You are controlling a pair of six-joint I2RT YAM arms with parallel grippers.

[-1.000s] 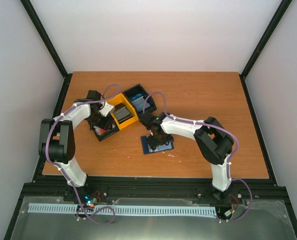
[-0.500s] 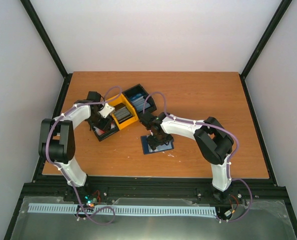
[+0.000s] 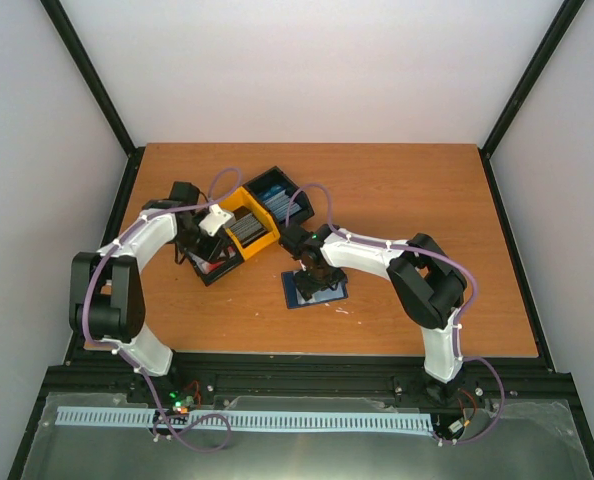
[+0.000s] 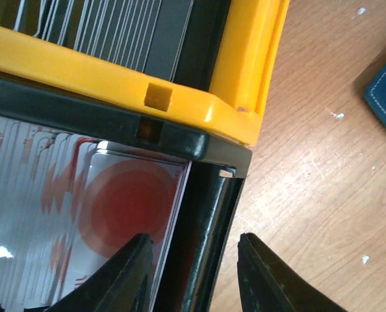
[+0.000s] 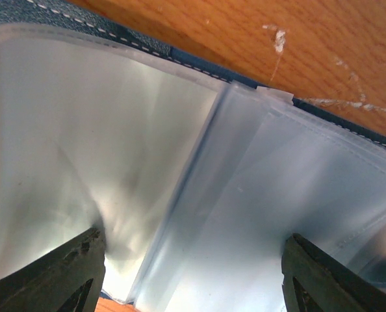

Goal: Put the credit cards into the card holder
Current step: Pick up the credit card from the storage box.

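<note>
Two pincers over the wooden table (image 3: 427,250): the left pincer (image 4: 194,237) is at the bins and the right pincer (image 5: 193,237) is above the open card holder (image 5: 115,130).
From where I stand, the yellow bin (image 4: 82,71) sits just beyond the left pincer's tips, filled with grey cards standing on edge. The black bin (image 4: 115,120) is right beneath the tips. The jaws are partly apart and straddle that bin's side wall, one finger inside and one outside, with nothing visibly pinched. The right pincer's jaws are spread wide and hold nothing. The card holder lies flat directly below them, its clear pockets facing up between the two fingers. The credit cards (image 4: 125,201) are stacked in the black bin beside the left pincer's inner finger, white with red circles.
</note>
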